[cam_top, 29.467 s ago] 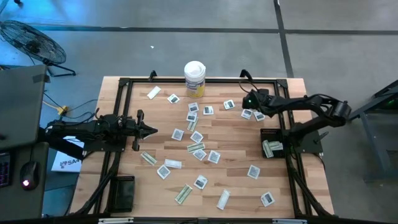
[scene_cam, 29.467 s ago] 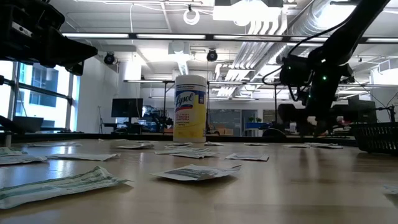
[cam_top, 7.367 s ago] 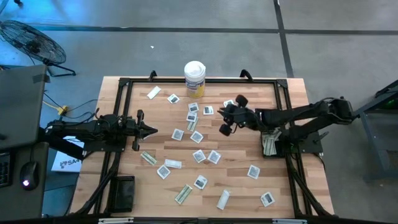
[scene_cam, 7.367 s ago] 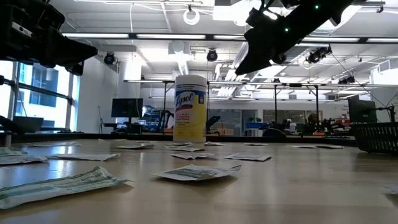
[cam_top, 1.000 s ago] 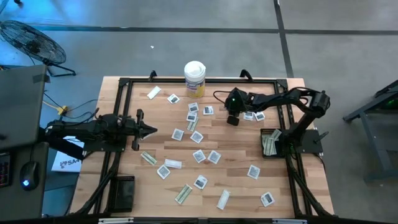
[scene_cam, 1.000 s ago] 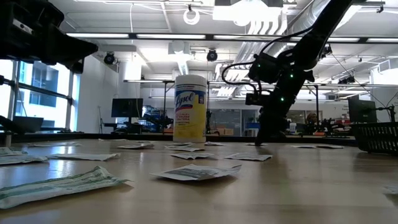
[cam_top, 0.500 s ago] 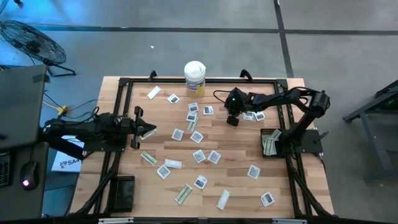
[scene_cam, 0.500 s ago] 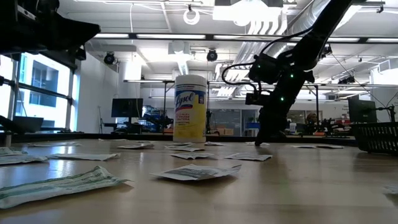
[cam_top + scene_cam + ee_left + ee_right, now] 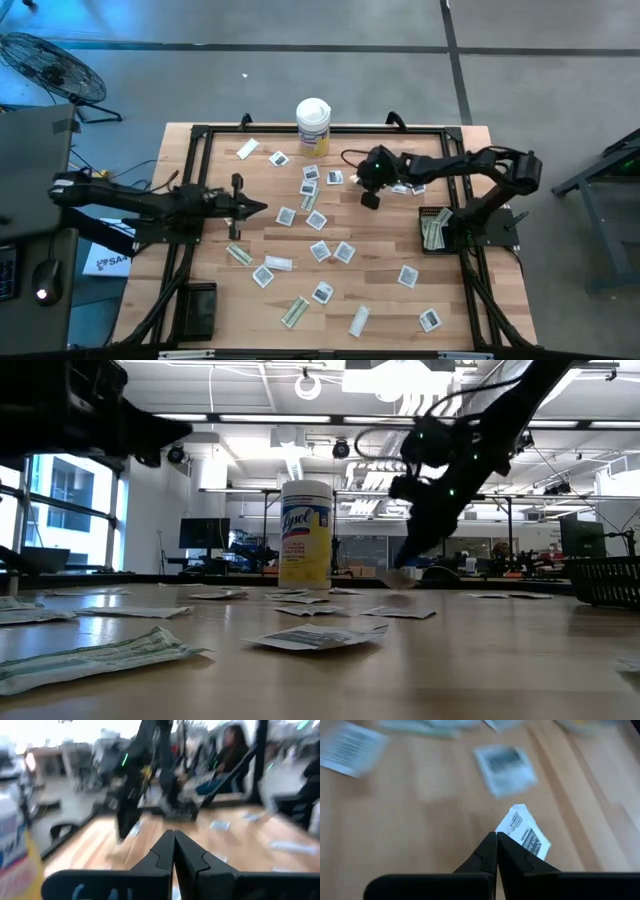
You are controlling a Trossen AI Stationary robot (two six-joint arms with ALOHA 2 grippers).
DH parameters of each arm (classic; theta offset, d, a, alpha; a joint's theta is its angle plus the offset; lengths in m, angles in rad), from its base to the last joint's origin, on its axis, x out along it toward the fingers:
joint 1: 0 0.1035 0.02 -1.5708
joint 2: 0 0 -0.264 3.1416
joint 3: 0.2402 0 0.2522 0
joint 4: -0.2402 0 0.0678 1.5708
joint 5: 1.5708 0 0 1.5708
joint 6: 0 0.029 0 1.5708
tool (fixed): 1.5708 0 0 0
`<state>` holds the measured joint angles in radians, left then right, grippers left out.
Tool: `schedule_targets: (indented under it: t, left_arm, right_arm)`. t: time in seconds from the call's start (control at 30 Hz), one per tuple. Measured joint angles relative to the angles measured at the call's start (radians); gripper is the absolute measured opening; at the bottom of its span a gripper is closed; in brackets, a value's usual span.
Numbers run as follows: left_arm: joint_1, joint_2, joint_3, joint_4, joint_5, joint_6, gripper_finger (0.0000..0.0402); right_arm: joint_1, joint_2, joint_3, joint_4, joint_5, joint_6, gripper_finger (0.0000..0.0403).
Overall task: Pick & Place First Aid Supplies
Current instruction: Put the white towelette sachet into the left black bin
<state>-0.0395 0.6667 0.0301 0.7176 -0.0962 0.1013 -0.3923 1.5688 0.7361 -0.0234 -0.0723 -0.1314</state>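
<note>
Two dark arms reach over the wooden table [image 9: 390, 250] in the high view. At left centre of the frame, the left gripper [image 9: 257, 209] points toward the middle of the table, above the boards; its wrist view shows the two fingers pressed together with nothing between them. A black tray [image 9: 197, 310] sits at the lower left corner. Across the middle of the frame lie the first aid supplies [image 9: 318, 243], many small white sachets and pale-green wrappers scattered flat on the wood. A white canister [image 9: 313, 126] with a yellow label stands at upper centre. Right of centre, the right gripper [image 9: 368, 200] hangs above the table; its wrist view shows the fingers closed on the corner of one white sachet [image 9: 525, 834], lifted clear of the boards. At centre right, a black basket [image 9: 436, 231] holds several packets. A seated person [image 9: 227, 760] shows in the upper right of the left wrist view.
</note>
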Motion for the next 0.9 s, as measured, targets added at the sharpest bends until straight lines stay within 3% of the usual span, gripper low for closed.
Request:
schedule_targets:
  t: [0.23,0.6,0.77,0.9]
  left_arm:
    - [0.0,0.32,0.13,0.056,-0.133,0.011,0.0022]
    - [0.001,0.723,0.39,0.082,-0.151,0.139,0.0181]
    - [0.001,0.819,0.452,0.105,-0.152,0.216,0.0195]
    - [0.001,0.883,0.504,0.101,-0.091,0.262,0.0195]
  right_arm:
    - [0.095,-0.018,0.0,0.15,-0.145,0.001,0.0001]
    - [0.182,-0.019,0.001,0.306,-0.25,0.049,0.0001]
    - [0.205,-0.019,0.002,0.341,-0.273,0.05,0.0]
    - [0.222,-0.019,0.002,0.372,-0.279,0.047,0.0]
